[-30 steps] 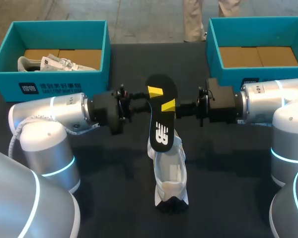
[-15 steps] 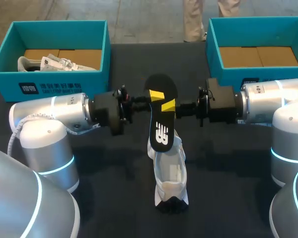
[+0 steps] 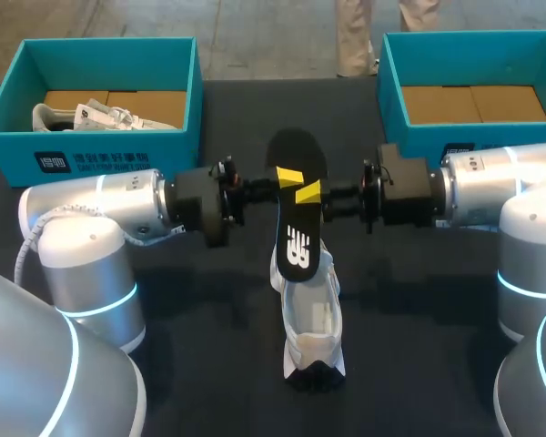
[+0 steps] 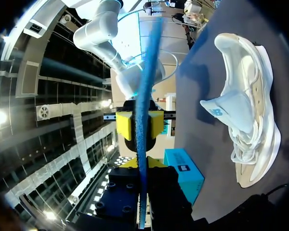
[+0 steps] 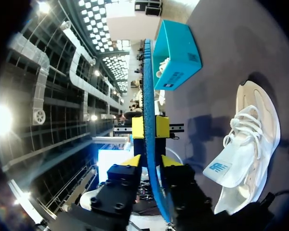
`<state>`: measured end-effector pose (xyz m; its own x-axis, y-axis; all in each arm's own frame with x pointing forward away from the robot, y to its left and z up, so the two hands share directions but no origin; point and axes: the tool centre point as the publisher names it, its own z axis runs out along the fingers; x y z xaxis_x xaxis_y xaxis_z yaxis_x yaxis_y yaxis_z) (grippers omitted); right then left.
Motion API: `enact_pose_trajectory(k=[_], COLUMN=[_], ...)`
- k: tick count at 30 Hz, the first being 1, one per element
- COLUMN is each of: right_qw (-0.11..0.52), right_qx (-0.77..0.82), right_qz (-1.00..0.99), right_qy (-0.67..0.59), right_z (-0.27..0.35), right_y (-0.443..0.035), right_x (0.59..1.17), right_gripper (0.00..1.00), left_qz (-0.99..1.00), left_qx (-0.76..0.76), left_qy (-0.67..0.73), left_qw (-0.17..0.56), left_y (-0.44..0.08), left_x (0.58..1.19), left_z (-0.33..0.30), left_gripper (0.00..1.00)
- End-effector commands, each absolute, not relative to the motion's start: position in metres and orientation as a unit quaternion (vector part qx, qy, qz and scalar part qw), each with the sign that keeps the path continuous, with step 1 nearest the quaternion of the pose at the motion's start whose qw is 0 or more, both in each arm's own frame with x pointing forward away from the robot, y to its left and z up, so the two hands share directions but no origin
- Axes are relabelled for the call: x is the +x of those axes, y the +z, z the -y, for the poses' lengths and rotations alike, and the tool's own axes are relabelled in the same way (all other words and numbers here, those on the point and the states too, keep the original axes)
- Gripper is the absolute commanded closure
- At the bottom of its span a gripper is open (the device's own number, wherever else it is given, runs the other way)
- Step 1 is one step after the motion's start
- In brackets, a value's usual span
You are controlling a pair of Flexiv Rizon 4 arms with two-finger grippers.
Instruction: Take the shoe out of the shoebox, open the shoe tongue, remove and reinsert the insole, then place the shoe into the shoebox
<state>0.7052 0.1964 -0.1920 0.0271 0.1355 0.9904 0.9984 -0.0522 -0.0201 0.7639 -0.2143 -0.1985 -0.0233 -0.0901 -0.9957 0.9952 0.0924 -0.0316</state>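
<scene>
A black insole (image 3: 296, 228) with a blue edge (image 4: 143, 96) is held level in the air over the table's middle. Its near end is over the tongue of the white shoe (image 3: 311, 319), which lies on the dark table. My left gripper (image 3: 278, 179) comes in from the left and is shut on the insole (image 5: 148, 86); its yellow pads press both faces. Opposite it, my right gripper (image 3: 317, 196) is open, with its fingers a little off the insole on each side. In the left wrist view my left gripper (image 4: 140, 166) straddles the insole's edge, and the shoe (image 4: 245, 125) lies beside it.
A teal shoebox (image 3: 100, 137) at the back left holds another white shoe (image 3: 91, 114). A second teal shoebox (image 3: 409, 137) at the back right shows only its cardboard floor. My arms' bodies fill the table's left and right sides.
My left gripper has shut on the insole while my right gripper's fingers have parted from it. The insole has shifted slightly.
</scene>
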Motion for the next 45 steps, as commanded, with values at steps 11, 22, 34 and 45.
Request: enact_pose_trajectory(k=[11,22,34,45], right_qw=[0.441,0.419,0.376,0.371], right_qx=[-0.577,-0.599,-0.575,-0.563], right_qz=[0.518,0.545,0.622,0.636], right_qy=[-0.451,-0.411,-0.375,-0.376], right_z=[-0.169,-0.119,-0.066,-0.055], right_y=[-0.189,-0.188,-0.184,-0.185], right_x=[0.692,0.682,0.670,0.668], right_gripper=[0.00,0.00,0.00,0.00], left_qz=[-0.526,-0.550,-0.578,-0.591], left_qx=[0.473,0.501,0.499,0.519], left_qy=[-0.500,-0.511,-0.561,-0.549], left_qw=[0.499,0.430,0.320,0.282], left_y=[-0.202,-0.199,-0.198,-0.204], left_x=[0.739,0.700,0.644,0.616], left_z=[0.198,0.182,0.178,0.182], left_gripper=[1.00,1.00,1.00,1.00])
